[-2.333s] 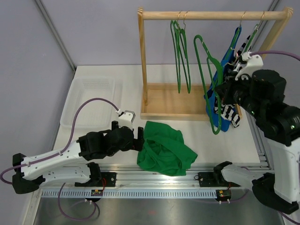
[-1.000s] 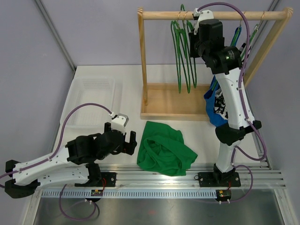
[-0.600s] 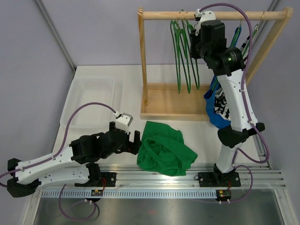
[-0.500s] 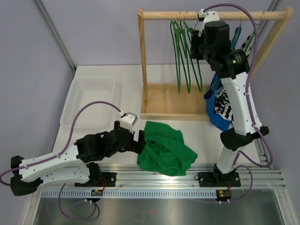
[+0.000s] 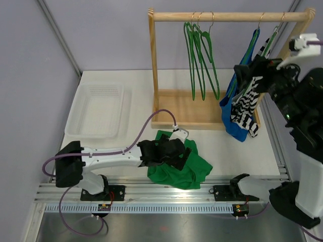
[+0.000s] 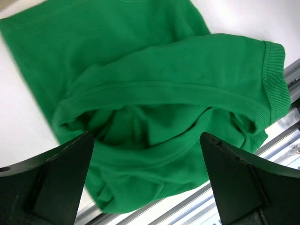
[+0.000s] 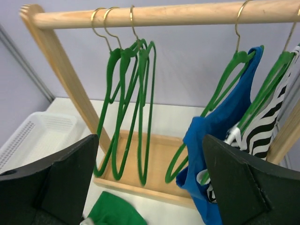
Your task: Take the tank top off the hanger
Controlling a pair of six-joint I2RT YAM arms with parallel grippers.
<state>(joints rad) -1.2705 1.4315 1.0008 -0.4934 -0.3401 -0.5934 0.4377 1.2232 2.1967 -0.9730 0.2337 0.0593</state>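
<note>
A blue tank top [image 5: 233, 117] hangs on a green hanger [image 7: 220, 89] at the right end of the wooden rack's rail [image 5: 227, 16], bunched to one side so the hanger's left arm is bare. A black-and-white striped tank top [image 5: 248, 103] hangs on the hanger beside it. My right gripper [image 5: 242, 76] is open and empty in the air just in front of both, touching neither. A crumpled green garment [image 5: 176, 160] lies on the table. My left gripper [image 6: 147, 187] hovers open right over it, its fingers [image 6: 58, 180] straddling the folds.
Three bare green hangers [image 5: 201, 58] hang at the rail's middle, over the rack's wooden base tray [image 5: 176, 108]. A white basket [image 5: 96, 108] sits at the back left. The rack's slanted right post [image 5: 295, 38] stands close to my right arm.
My right gripper opened, left a bare hanger on the rail and swung right to the blue and striped tops. My left arm moved right and down over the green garment.
</note>
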